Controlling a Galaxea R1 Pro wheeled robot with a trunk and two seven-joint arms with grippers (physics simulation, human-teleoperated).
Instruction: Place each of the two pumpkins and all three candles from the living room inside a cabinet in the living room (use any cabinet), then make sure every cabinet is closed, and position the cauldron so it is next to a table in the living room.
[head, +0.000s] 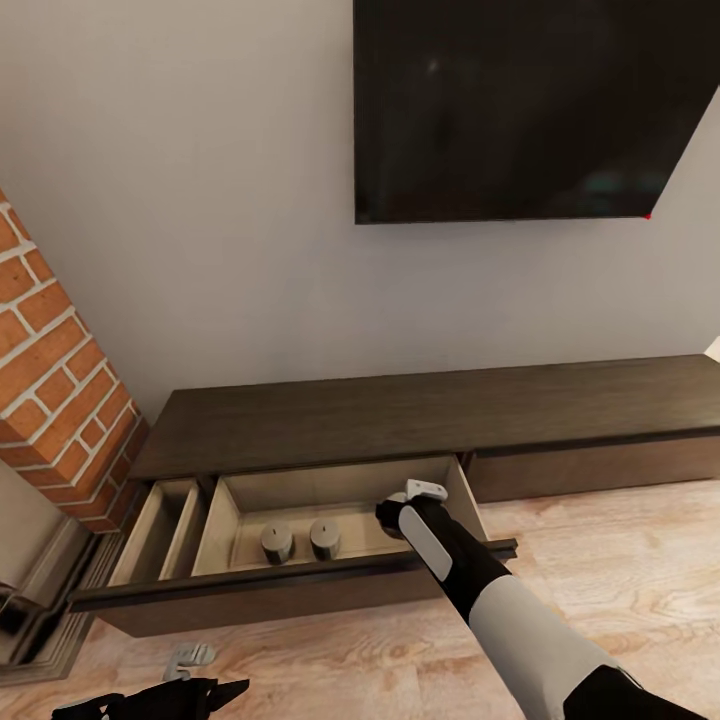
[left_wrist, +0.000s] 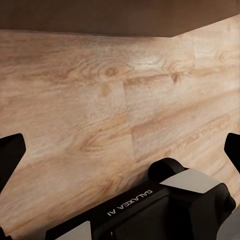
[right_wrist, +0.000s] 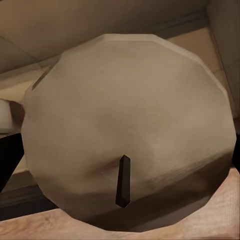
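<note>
Soft even light, no glare, faint shadow inside the open drawer (head: 340, 500), close candle (right_wrist: 127, 130) slightly blurred

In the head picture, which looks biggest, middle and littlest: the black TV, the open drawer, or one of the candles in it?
1. TV, biggest.
2. Open drawer of the cabinet, middle.
3. Either candle, littlest; the two look alike in size.
</note>
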